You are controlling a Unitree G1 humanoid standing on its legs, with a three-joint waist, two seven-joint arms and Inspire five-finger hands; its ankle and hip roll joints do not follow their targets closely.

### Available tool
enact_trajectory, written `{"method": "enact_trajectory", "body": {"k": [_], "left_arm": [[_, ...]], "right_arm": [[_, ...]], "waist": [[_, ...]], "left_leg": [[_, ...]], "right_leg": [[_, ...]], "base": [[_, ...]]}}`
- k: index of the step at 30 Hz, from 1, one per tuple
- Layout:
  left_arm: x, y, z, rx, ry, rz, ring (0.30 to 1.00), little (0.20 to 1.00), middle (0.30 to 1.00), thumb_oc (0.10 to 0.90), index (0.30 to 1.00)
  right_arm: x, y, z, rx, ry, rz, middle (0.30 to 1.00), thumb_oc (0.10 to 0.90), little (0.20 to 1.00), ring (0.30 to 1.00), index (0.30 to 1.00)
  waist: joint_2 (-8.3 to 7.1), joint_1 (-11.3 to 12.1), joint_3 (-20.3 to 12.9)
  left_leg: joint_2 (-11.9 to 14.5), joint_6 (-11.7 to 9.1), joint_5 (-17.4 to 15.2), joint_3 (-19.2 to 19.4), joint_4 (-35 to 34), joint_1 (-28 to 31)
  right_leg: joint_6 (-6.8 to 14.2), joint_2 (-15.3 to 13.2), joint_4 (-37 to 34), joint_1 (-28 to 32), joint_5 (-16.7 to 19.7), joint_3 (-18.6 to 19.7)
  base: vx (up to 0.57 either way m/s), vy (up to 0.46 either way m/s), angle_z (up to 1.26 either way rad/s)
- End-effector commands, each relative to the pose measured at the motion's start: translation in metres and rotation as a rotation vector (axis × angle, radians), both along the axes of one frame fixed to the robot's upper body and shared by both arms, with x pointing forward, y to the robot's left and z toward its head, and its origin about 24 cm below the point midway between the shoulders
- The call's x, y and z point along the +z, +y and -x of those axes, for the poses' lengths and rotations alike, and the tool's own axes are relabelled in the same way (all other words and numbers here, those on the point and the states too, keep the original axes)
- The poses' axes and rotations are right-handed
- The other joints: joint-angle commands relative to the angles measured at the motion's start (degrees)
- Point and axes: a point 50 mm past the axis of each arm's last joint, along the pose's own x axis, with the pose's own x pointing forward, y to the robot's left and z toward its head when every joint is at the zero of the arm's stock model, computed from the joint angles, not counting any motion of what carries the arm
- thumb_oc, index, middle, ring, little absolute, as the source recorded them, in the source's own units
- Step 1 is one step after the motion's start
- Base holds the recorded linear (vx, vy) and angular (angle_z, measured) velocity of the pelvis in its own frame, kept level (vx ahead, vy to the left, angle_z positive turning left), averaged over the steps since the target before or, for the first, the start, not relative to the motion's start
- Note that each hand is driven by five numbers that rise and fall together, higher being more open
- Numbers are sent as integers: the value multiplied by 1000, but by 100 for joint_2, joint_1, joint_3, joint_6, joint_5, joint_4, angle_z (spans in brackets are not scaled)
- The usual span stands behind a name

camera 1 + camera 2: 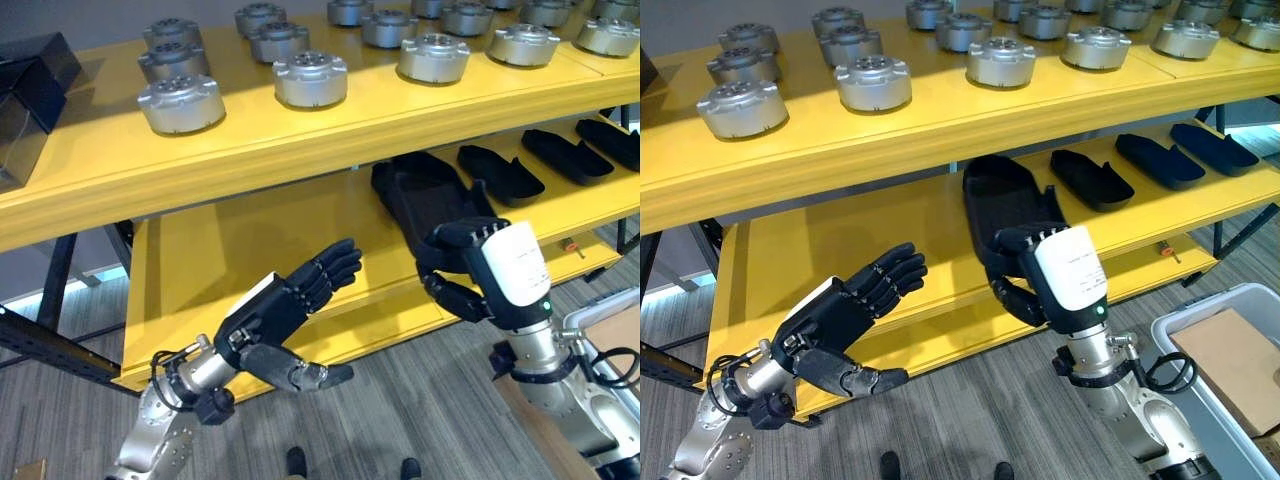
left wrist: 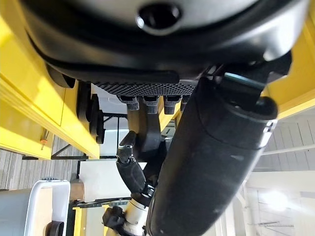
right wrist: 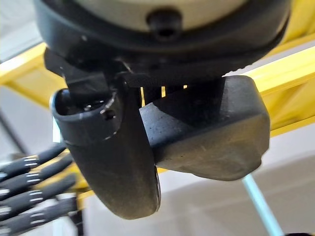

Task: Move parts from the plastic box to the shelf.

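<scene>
A black moulded part (image 1: 425,195) is held in the air above the lower yellow shelf (image 1: 230,240). My right hand (image 1: 505,265) grips its near end, fingers curled round it. The right wrist view shows that part (image 3: 211,128) pinched against the thumb (image 3: 108,147). To the left, my left hand (image 1: 270,315) hovers in front of the lower shelf's edge. It is open, with straight fingers pointing towards the shelf, and it holds nothing. The grey plastic box (image 1: 1240,295) stands on the floor at the lower right, with a cardboard piece (image 1: 1230,355) in it.
Three more black parts (image 1: 500,172) lie in a row on the lower shelf, right of the held one. Several round metal parts (image 1: 310,78) stand on the upper shelf (image 1: 300,140). A dark box (image 1: 30,90) sits at its left end.
</scene>
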Motion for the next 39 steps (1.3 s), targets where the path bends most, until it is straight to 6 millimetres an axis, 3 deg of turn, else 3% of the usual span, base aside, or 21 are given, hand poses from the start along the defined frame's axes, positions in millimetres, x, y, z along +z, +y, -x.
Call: {"method": "enact_trajectory", "body": {"k": [1, 10, 14, 17, 20, 21, 23, 25, 31, 39], "left_arm": [[33, -2, -7, 7, -171, 87, 1000, 1000, 1000, 900, 1000], [23, -2, -1, 46, -132, 55, 1000, 1000, 1000, 900, 1000], [21, 5, 3, 107, -132, -2, 1000, 1000, 1000, 900, 1000], [20, 35, 5, 264, -133, -101, 1000, 1000, 1000, 900, 1000], [23, 49, 9, 312, -151, -130, 1000, 1000, 1000, 900, 1000], [25, 52, 11, 311, -158, -136, 1000, 1000, 1000, 900, 1000], [30, 57, 13, 309, -168, -144, 1000, 1000, 1000, 900, 1000], [35, 60, 11, 340, -179, -149, 1000, 1000, 1000, 900, 1000], [27, 63, 18, 403, -166, -129, 1000, 1000, 1000, 900, 1000], [25, 62, 21, 379, -169, -116, 1000, 1000, 1000, 900, 1000]], "right_arm": [[56, 35, 7, 287, -300, -15, 300, 400, 300, 300, 300], [49, 60, 3, 422, -237, 21, 300, 400, 300, 300, 300], [38, 61, -14, 323, -172, 73, 300, 400, 300, 300, 300], [21, 39, -32, 148, -115, 63, 300, 400, 300, 300, 300], [11, 34, -39, 80, -101, 57, 300, 400, 300, 300, 300], [8, 32, -42, 44, -87, 56, 300, 400, 300, 300, 300], [4, 26, -47, -6, -53, 51, 300, 400, 300, 300, 300], [0, 24, -54, -55, -15, 74, 300, 400, 300, 300, 300], [-27, 5, -64, -156, 90, 116, 300, 400, 300, 300, 300], [-42, -3, -76, -255, 150, 151, 300, 400, 300, 300, 300]], "waist": [[-189, 208, -439], [-178, 514, -519], [-194, 716, -483], [-153, 886, -318], [-134, 975, -161], [-125, 1004, -110], [-130, 985, -84], [-132, 921, -84], [-159, 1056, -258], [-136, 1163, -200]], "left_leg": [[-340, 281, -901, 285, 17, 489], [-402, 276, -929, 240, -31, 511], [-551, 385, -980, 86, -5, 484], [-708, 666, -1005, -276, 219, 307], [-774, 785, -1011, -524, 333, 220], [-797, 785, -1004, -659, 344, 213], [-825, 748, -1010, -866, 326, 203], [-817, 684, -1035, -1030, 293, 262], [-614, 413, -967, -990, 139, 304], [-482, 268, -937, -924, 256, 221]], "right_leg": [[-112, 97, 133, -62, -293, -198], [-9, -59, 8, -15, -207, -486], [18, -123, 15, 107, -217, -636], [-44, -191, 1115, -115, -635, -628], [-58, -219, 1780, -446, -627, -501], [-74, -148, 1703, -490, -630, -378], [-105, 2, 1227, -406, -604, -125], [-51, 98, 752, -415, -335, 331], [-172, 155, 138, -48, -299, 58], [-273, 172, 15, 46, -343, -224]], "base": [[0, 0, 0], [3, 46, 5], [-31, 136, 35], [-65, 162, 39], [-24, 0, 87], [11, -99, 44], [44, -145, 46], [129, -196, 102], [116, -167, 38], [41, -105, 1]]}}
